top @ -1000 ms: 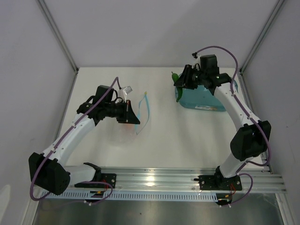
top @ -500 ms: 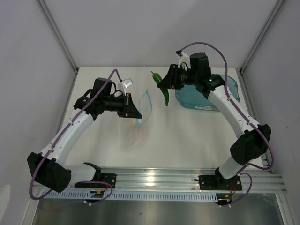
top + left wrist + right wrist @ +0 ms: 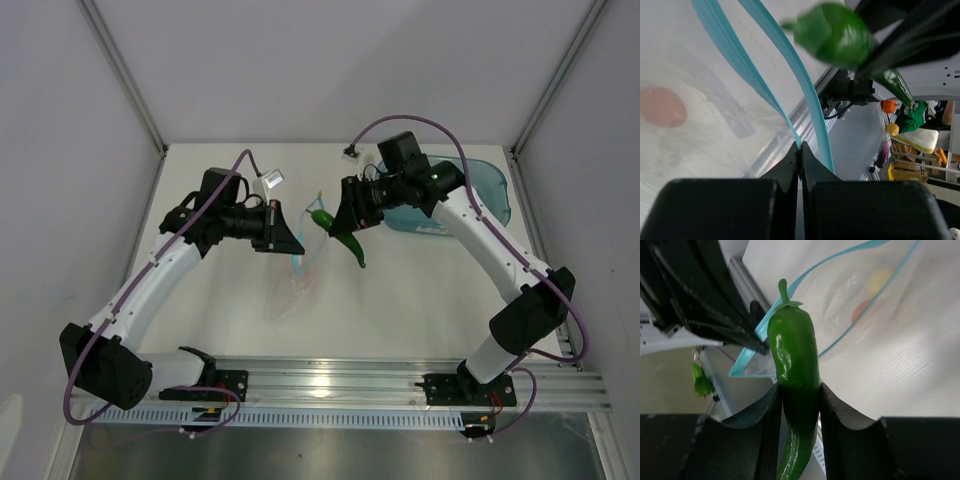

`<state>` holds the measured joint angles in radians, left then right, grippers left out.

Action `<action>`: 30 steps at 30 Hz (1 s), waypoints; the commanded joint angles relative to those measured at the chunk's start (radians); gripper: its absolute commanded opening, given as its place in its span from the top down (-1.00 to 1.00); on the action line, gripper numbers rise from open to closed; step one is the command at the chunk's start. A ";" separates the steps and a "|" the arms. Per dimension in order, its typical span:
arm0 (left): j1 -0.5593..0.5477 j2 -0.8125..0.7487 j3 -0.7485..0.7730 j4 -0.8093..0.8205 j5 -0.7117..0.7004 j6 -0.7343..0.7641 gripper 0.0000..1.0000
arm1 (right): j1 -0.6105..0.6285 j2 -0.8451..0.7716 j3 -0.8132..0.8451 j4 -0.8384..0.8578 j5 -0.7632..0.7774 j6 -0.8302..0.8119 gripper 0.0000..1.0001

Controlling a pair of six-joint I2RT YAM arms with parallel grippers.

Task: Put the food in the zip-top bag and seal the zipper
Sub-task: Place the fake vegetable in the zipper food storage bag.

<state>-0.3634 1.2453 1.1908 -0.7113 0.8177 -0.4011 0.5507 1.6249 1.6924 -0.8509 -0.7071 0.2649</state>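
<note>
My left gripper [image 3: 288, 243] is shut on one lip of the clear zip-top bag [image 3: 300, 270] and holds its mouth open above the table. The light blue zipper [image 3: 737, 60] splits into two strips in the left wrist view. A peach-pink piece [image 3: 661, 106] lies inside the bag, and a pale round one [image 3: 879, 280] shows through the plastic beside it. My right gripper [image 3: 345, 225] is shut on the slim dark green piece [image 3: 792, 357], stem end pointing at the bag mouth [image 3: 790, 295], just right of it.
The translucent teal tub [image 3: 470, 195] stands at the back right, behind my right arm. Grey walls close in the white table on three sides. A metal rail [image 3: 330, 385] runs along the near edge.
My right gripper has carried the green piece from the tub leftward to the bag mouth. My left gripper has raised the bag and its mouth is still open.
</note>
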 commanded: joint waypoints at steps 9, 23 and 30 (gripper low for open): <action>-0.011 0.006 -0.010 0.018 -0.066 0.033 0.99 | 0.072 0.018 0.089 -0.269 0.012 -0.093 1.00; -0.045 0.002 -0.046 0.003 -0.123 0.079 0.99 | 0.124 0.141 0.130 -0.321 -0.002 0.003 1.00; -0.054 -0.007 -0.071 0.001 -0.130 0.087 0.99 | 0.124 0.184 0.168 -0.318 -0.011 0.054 1.00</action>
<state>-0.4053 1.2560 1.1248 -0.7158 0.7002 -0.3416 0.6720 1.7985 1.8111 -1.1549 -0.6937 0.2779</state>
